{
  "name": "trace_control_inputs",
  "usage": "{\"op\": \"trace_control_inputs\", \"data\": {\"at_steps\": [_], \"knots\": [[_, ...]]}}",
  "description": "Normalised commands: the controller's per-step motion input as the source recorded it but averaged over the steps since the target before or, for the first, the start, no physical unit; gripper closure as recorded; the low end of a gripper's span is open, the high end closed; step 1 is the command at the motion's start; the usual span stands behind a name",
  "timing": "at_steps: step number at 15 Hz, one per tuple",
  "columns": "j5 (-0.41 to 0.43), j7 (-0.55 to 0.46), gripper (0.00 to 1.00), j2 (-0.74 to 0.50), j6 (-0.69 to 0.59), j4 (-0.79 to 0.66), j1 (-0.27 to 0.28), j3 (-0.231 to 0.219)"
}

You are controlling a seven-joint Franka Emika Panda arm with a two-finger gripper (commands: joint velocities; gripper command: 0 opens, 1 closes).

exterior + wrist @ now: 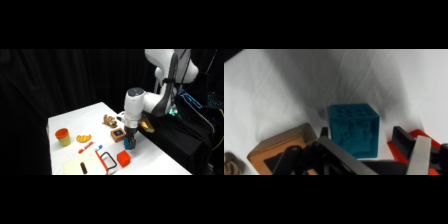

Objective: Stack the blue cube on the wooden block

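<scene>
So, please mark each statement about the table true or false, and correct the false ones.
1. The blue cube sits on the table, not on the wooden block. True.
2. The gripper is over the yellow cup. False: it is down at the blue cube, far from the cup.
3. The wooden block has a dark mark on top. True.
4. The red cube is stacked on the wooden block. False: it stands apart on the table.

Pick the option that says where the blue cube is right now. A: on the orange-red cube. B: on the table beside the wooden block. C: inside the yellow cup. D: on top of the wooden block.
B: the blue cube sits on the white table, with the wooden block next to it, under the hand.
</scene>
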Motion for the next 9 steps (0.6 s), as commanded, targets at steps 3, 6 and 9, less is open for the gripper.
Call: {"op": "trace_control_inputs", "data": {"at_steps": [3,6,9], "knots": [[0.171,-0.09,0.00,0.10,0.19,0.03,0.170,-0.136],[0.130,-0.08,0.25,0.05,0.18,0.01,0.205,-0.165],[0.102,-0.06,0.38,0.02,0.19,-0.01,0.222,-0.188]]}}
